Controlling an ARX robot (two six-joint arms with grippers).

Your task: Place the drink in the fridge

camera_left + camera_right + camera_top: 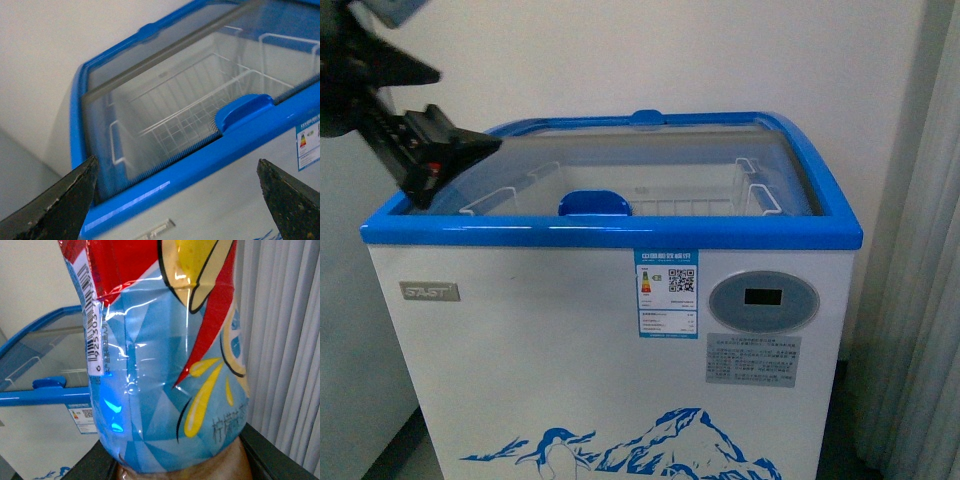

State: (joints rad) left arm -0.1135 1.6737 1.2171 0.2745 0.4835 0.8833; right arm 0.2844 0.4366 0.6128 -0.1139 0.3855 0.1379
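Observation:
The fridge (570, 350) is a white chest freezer with a blue rim and a penguin picture, standing straight ahead. Its curved glass lid (650, 165) lies over the opening, with the blue handle (595, 203) at the front rim. My left gripper (470, 108) hangs open above the fridge's front left corner, nothing between its fingers. In the left wrist view the left gripper (176, 161) frames the rim, with the handle (243, 111) beyond. The drink (165, 365), with a blue, yellow and red label, fills the right wrist view. My right gripper (180, 462) is shut on it. The fridge (40, 425) is straight ahead.
A white wire basket (190, 110) hangs inside the fridge under the glass. A grey cabinet (350, 350) stands close on the left. Pale vertical blinds (920, 300) hang on the right, and a white wall runs behind.

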